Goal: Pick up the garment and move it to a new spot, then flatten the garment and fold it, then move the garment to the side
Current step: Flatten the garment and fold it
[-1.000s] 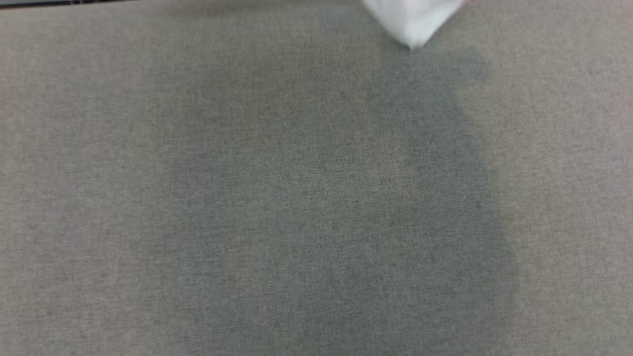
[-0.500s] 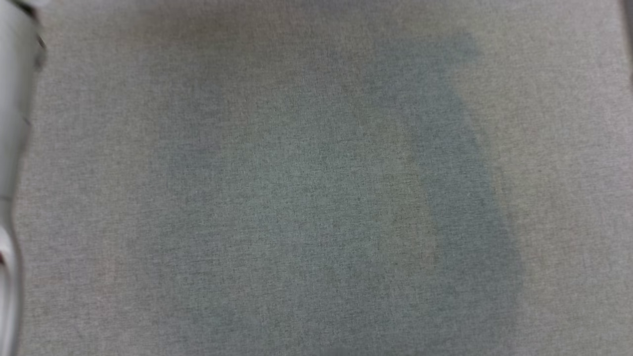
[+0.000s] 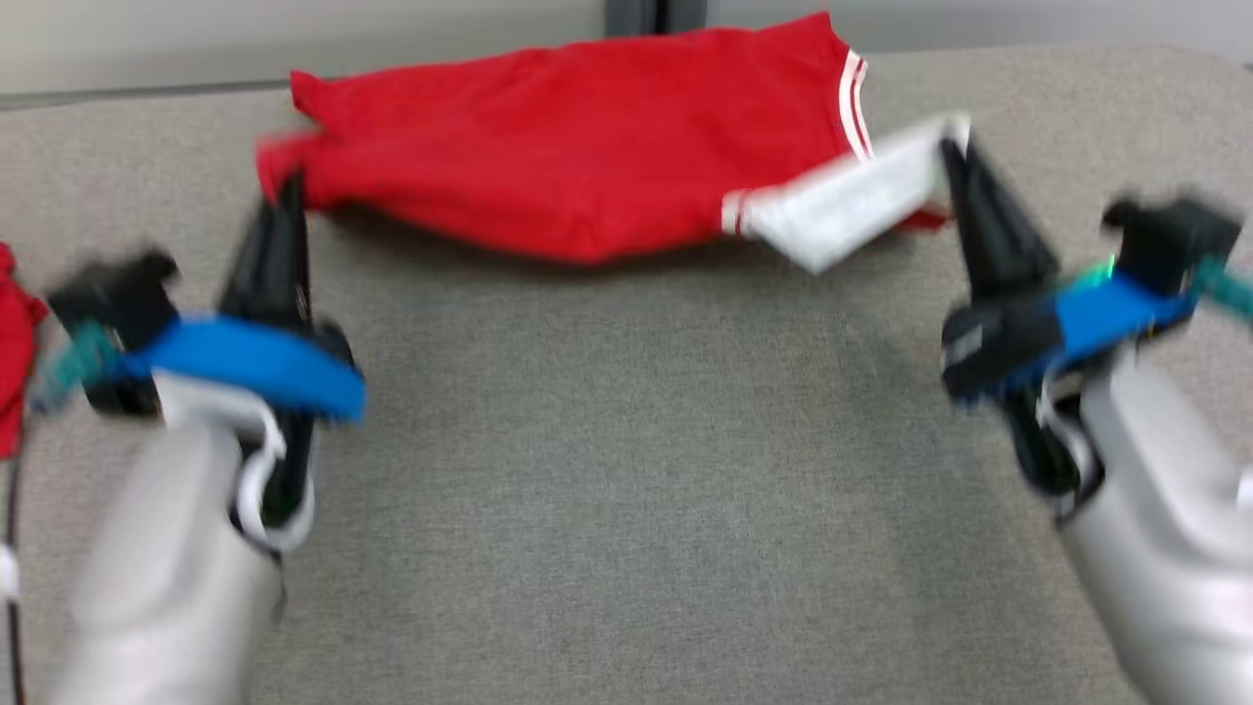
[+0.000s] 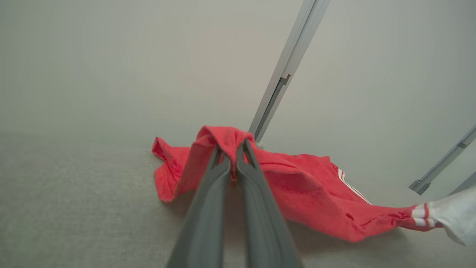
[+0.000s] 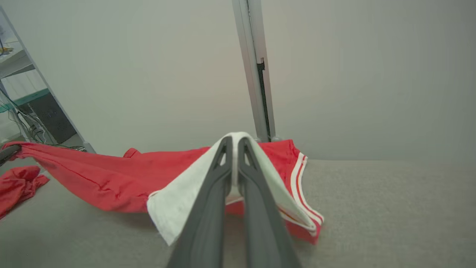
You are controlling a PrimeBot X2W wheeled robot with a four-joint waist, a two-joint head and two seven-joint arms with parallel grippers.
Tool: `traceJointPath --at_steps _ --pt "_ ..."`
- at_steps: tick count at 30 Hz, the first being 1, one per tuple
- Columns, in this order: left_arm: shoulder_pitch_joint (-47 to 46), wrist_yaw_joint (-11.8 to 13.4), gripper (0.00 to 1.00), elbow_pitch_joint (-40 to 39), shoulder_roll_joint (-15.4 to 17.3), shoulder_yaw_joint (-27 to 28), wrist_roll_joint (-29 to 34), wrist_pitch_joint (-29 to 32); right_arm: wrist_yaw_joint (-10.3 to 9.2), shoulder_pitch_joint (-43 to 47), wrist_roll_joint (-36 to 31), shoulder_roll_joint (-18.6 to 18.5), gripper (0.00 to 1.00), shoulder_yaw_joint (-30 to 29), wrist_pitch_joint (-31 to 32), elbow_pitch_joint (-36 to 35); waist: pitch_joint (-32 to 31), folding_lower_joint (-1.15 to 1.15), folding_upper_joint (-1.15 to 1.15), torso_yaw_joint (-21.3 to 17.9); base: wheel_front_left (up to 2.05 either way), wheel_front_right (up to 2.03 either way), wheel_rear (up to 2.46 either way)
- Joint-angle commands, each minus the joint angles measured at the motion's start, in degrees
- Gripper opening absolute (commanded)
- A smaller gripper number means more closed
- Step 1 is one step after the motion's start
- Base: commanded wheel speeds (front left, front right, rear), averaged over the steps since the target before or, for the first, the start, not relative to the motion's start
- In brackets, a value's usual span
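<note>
The garment [image 3: 587,147] is red with a white panel [image 3: 852,201] and white stripes. It hangs stretched between my two grippers, sagging low over the far part of the grey table [image 3: 626,490]. My left gripper [image 3: 289,186] is shut on its red left corner, seen up close in the left wrist view as the left gripper [image 4: 233,147] pinching a red fold [image 4: 223,136]. My right gripper [image 3: 951,152] is shut on the white panel; in the right wrist view the white panel [image 5: 178,201] drapes over the right gripper [image 5: 234,143].
Another bunched red cloth [image 3: 10,343] lies at the table's left edge, also the red cloth [image 5: 18,186] in the right wrist view. A pale wall with a metal post [image 5: 256,74] stands right behind the table. A shelf with cables [image 5: 37,123] is off to the left.
The head camera has moved: earlier it held bare grey table with a white cloth corner at the top, now it takes in both grippers and the stretched garment.
</note>
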Motion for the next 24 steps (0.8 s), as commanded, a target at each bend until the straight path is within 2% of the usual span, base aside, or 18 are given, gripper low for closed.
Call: traceJointPath --at_steps 1,6,13,24 --pt "3.5 0.3 0.00 -1.6 -0.6 1.4 1.0 -0.3 0.01 4.0 0.7 -0.4 0.00 -0.8 -0.2 -1.6 -1.0 0.01 0.01 -0.2 0.00 0.00 0.00" --pt "16.1 0.3 0.00 -6.3 -3.6 5.5 3.5 -0.3 0.01 18.1 2.0 0.1 0.00 -2.8 0.0 -5.8 -4.0 0.01 0.01 0.4 0.00 0.00 0.00" --pt "26.8 -0.3 0.00 -7.1 -8.1 10.5 5.3 -0.3 0.01 33.3 0.8 2.6 0.00 -7.0 2.0 -10.7 -8.0 0.01 0.01 1.6 0.00 0.00 0.00" --pt "41.4 -0.5 0.00 -9.8 -11.0 14.8 8.6 -0.3 0.01 52.4 -3.3 8.2 0.00 -15.0 10.5 -25.2 -13.8 0.01 0.01 1.3 0.00 0.00 0.00"
